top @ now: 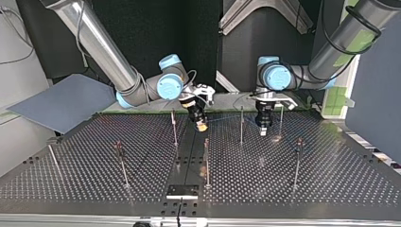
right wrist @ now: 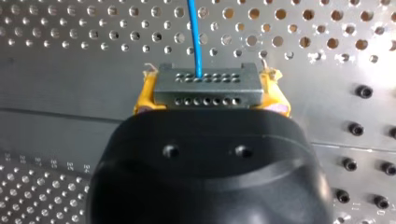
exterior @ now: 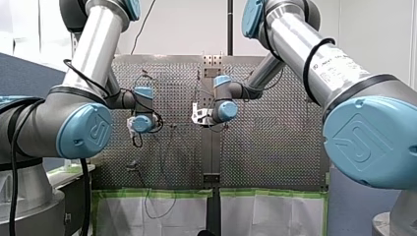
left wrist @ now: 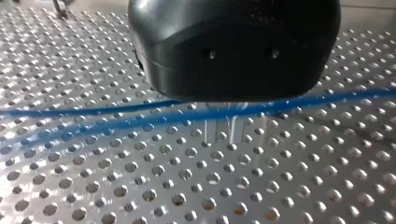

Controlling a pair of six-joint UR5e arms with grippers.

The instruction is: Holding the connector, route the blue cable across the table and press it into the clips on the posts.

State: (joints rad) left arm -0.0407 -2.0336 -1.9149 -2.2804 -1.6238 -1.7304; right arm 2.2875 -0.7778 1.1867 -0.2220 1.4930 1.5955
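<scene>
Right wrist view: connector (right wrist: 205, 88) in jaws; blue cable (right wrist: 194, 32) ahead

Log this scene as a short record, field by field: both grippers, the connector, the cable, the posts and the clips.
Right gripper: shut on the connector
Connector: grey, held between yellow pads
Blue cable: leaves the connector and spans between the two grippers
Left gripper: low over the perforated table, cable passing under it; grip unclear
Posts: several, upright on the table
Clips: too small to tell whether any holds the cable
</scene>
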